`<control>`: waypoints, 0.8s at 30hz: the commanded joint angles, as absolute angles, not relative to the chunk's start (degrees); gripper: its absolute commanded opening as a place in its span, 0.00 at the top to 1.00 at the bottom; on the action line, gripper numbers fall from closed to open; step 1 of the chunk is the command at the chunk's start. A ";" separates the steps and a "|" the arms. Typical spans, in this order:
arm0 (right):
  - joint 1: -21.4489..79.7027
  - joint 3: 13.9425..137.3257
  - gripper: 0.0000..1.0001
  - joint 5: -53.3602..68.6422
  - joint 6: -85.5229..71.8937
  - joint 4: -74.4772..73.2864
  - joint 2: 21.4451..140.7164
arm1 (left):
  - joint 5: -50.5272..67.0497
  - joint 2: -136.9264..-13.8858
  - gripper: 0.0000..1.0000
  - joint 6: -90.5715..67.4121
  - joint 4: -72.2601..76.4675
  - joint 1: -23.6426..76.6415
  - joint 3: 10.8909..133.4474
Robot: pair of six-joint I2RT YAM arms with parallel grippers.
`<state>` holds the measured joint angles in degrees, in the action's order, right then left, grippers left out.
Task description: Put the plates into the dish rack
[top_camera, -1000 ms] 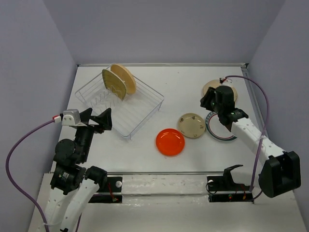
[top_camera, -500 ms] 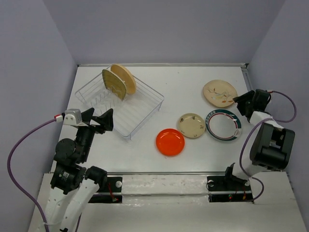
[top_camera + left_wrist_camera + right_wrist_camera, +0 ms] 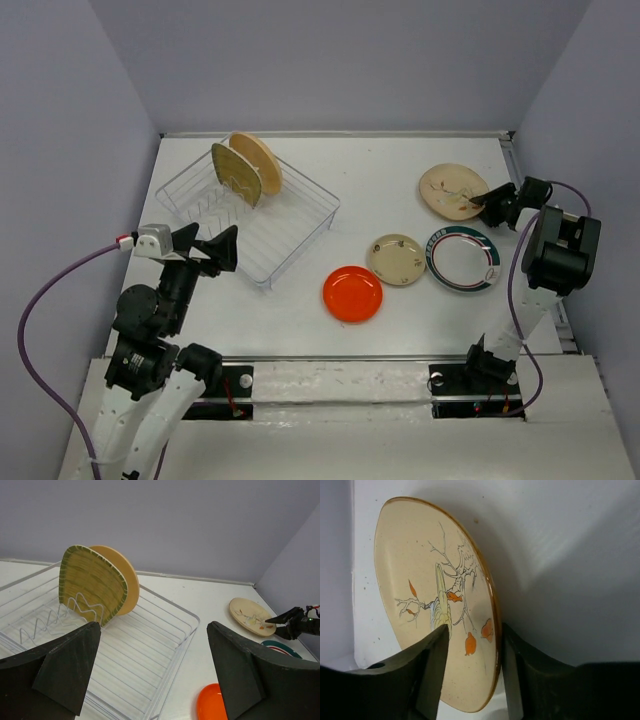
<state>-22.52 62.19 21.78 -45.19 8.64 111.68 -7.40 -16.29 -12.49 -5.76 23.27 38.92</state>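
Dish rack (image 3: 250,215) sits left-rear on table (image 3: 380,170), w/ yellow-olive plate (image 3: 236,173) & peach plate (image 3: 257,160) upright at its far end. Left gripper (image 3: 205,250) hovers by rack's near corner, jaws wide apart. Cream plate (image 3: 452,190) is right-rear. Right gripper (image 3: 493,203) straddles its rim, jaws still apart around it. Green-red-rimmed plate (image 3: 463,259), beige plate (image 3: 397,259) & red-orange plate (image 3: 352,294) lie flat center-right.

I count six plates (image 3: 352,294) (two standing, four lying flat), one white wire dish rack (image 3: 290,235), one left gripper (image 3: 208,248) and one right gripper (image 3: 490,205), both mine.
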 commanded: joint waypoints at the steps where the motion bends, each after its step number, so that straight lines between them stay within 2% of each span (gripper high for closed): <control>1: -22.76 65.13 0.55 27.42 -47.11 10.63 116.19 | -6.33 -17.75 0.01 -12.04 -2.64 23.47 38.41; 3: -22.76 66.35 0.66 28.04 -48.24 10.72 117.33 | -6.50 -17.93 0.01 -12.04 -2.55 23.55 38.41; 4: -22.76 66.62 0.79 28.12 -48.60 10.81 118.03 | -6.59 -18.02 0.01 -11.95 -2.64 23.55 38.41; 7: -22.76 66.45 0.93 27.77 -49.39 11.60 117.69 | -6.85 -18.45 0.01 -11.95 -2.64 23.47 38.41; 10: -22.76 65.31 0.93 25.58 -50.18 12.65 114.27 | -6.94 -18.72 0.01 -11.95 -2.64 23.47 38.50; 16: -19.70 62.93 0.93 20.67 -49.23 15.12 95.30 | -7.12 -18.72 0.01 -11.95 -2.64 23.38 38.50; 18: -14.52 63.28 0.93 15.58 -46.77 13.46 87.15 | -7.29 -18.72 0.01 -12.04 -2.64 23.29 38.50; 24: 6.10 68.19 0.93 0.38 -35.44 6.86 74.19 | -9.04 -18.28 0.01 -12.39 -3.08 22.94 38.50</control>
<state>-6.98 61.23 6.20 -41.45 2.09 83.15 -7.55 -18.22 -12.51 -5.56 23.22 38.89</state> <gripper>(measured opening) 0.122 0.990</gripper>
